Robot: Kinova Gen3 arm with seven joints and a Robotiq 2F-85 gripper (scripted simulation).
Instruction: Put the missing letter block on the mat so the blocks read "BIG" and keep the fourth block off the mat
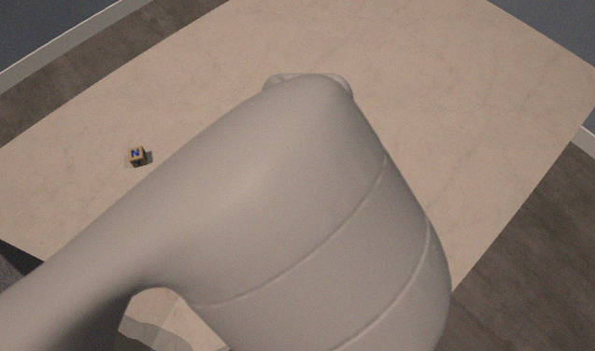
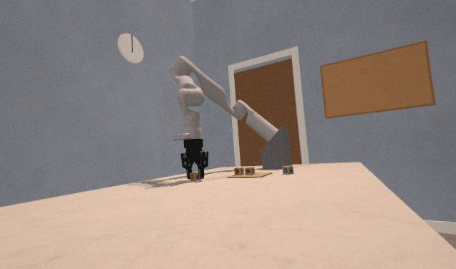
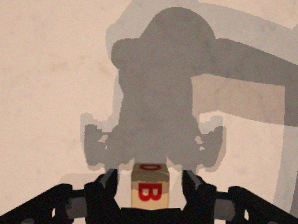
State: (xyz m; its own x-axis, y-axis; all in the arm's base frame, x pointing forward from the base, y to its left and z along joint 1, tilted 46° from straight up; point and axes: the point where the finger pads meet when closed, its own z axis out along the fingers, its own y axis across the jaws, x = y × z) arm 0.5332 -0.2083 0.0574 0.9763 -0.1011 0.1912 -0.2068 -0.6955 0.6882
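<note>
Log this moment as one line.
phase: pre-grasp | pincer: open, straddling B block | B block: on table, off mat

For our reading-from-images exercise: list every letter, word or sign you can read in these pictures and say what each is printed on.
"B", red: top of the block between the open end effector's fingers.
"N", blue: top of the lone block on the table.
Marks on the two blocks on the mat: too small to read.
Wall clock, board: no text.
</note>
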